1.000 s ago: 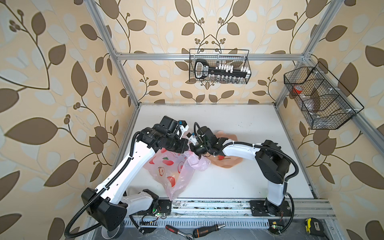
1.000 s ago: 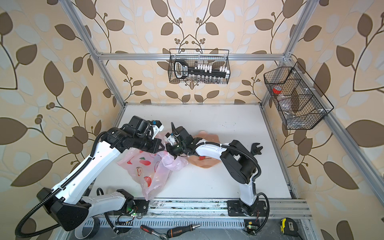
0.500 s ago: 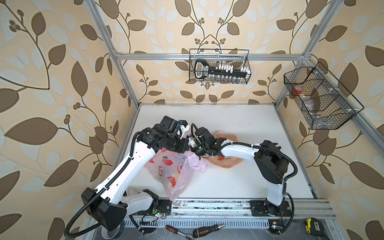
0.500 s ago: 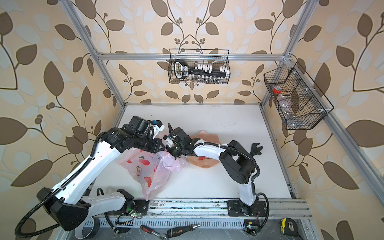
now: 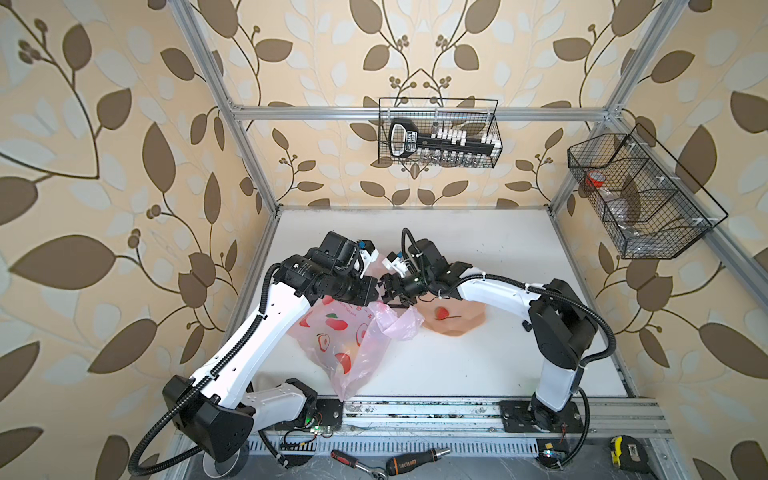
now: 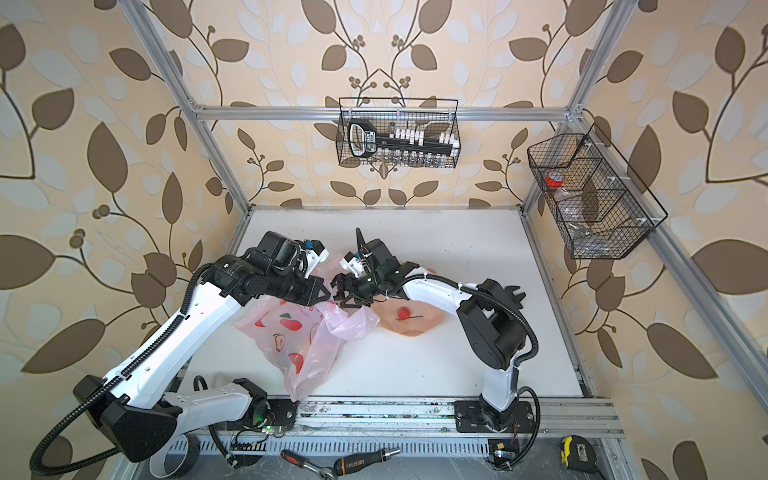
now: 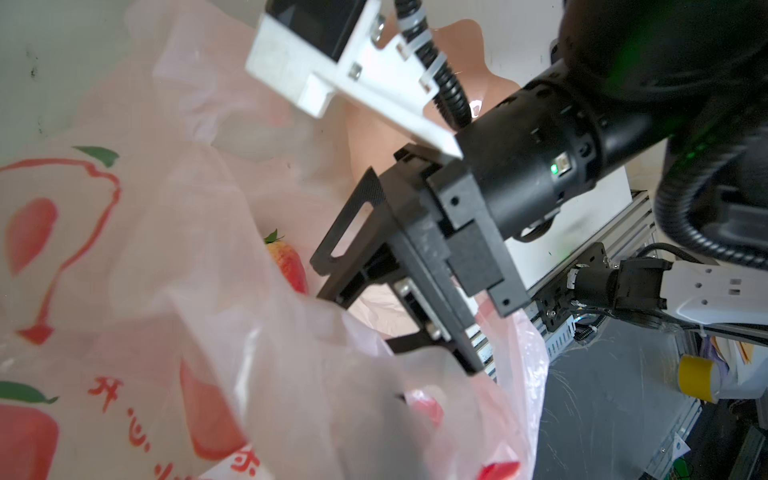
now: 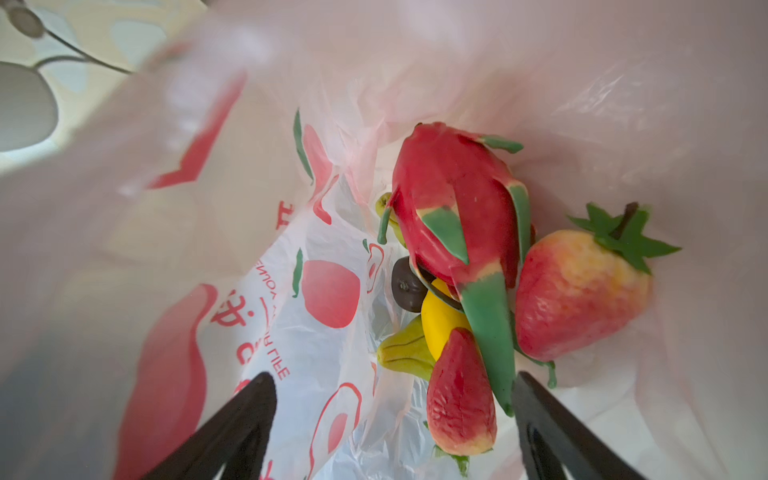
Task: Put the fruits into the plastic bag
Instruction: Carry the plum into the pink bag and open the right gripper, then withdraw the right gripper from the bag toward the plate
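Left wrist view looks over the crinkly pink plastic bag (image 7: 137, 257) toward the opposite arm, and the sheet billows close to the lens because this arm is the one hoisting it. In both top views the left fingers (image 5: 371, 291) are clenched on the bag's upper rim. They raise that edge off the white desk (image 5: 457, 374) while the rest of the bag sags toward the front rail. I judge the lift is there to prop the mouth open toward the partner arm. Inside, the right wrist view shows the fruits piled in the lowest fold. The dragon fruit (image 8: 453, 199) lies on top, a strawberry (image 8: 582, 291) leans against it, and a smaller red fruit (image 8: 461, 399) sits nearest the camera. The lemon (image 8: 440, 322), dark plum (image 8: 407, 286) and green pear (image 8: 401, 353) are wedged beneath. The right fingers (image 8: 241, 419) are spread wide inside the mouth, released, with nothing between them above the pile. Further right, the peach bowl (image 5: 465, 324) rests on the desk just beside the bag. One small red fruit (image 5: 441, 312) with a thin stem lies in it, so by my reading the task is nearly done, with that piece left to fetch.
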### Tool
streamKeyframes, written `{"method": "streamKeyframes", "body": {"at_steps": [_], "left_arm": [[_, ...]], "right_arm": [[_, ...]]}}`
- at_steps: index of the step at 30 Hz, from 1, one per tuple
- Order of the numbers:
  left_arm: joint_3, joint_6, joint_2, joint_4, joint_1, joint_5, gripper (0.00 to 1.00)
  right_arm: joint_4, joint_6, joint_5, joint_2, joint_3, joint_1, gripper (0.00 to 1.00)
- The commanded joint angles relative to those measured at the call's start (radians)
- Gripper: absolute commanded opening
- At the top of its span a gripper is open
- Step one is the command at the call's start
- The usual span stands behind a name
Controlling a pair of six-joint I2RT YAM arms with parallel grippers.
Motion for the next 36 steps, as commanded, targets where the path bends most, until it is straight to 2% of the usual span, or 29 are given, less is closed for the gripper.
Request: {"method": "streamKeyframes", "body": {"at_steps": [1, 10, 14, 21, 25, 28, 36], "left_arm": [[0.017, 0.019, -0.019, -0.013, 0.005, 0.017, 0.0], [0.017, 0.019, -0.018, -0.013, 0.005, 0.019, 0.0], [0.017, 0.017, -0.018, -0.013, 0.006, 0.021, 0.0], [0.017, 0.016, -0.016, -0.008, 0.006, 0.022, 0.0], [0.017, 0.016, -0.01, -0.005, 0.005, 0.026, 0.0], [0.02, 0.016, -0.006, -0.002, 0.006, 0.028, 0.0], [0.024, 0.017, 0.001, 0.0, 0.006, 0.033, 0.0]], "right_arm": [[-0.053, -0.039, 0.053, -0.045, 0.005, -0.016, 0.89], [-0.067, -0.039, 0.139, -0.106, -0.039, -0.069, 0.89], [-0.169, -0.092, 0.237, -0.139, -0.02, -0.081, 0.89], [-0.509, -0.255, 0.639, -0.207, 0.04, -0.095, 0.85], [-0.585, -0.309, 0.765, -0.23, 0.036, -0.096, 0.83], [-0.622, -0.334, 0.819, -0.239, 0.025, -0.098, 0.81], [-0.629, -0.39, 0.844, -0.24, -0.041, -0.096, 0.71]]}}
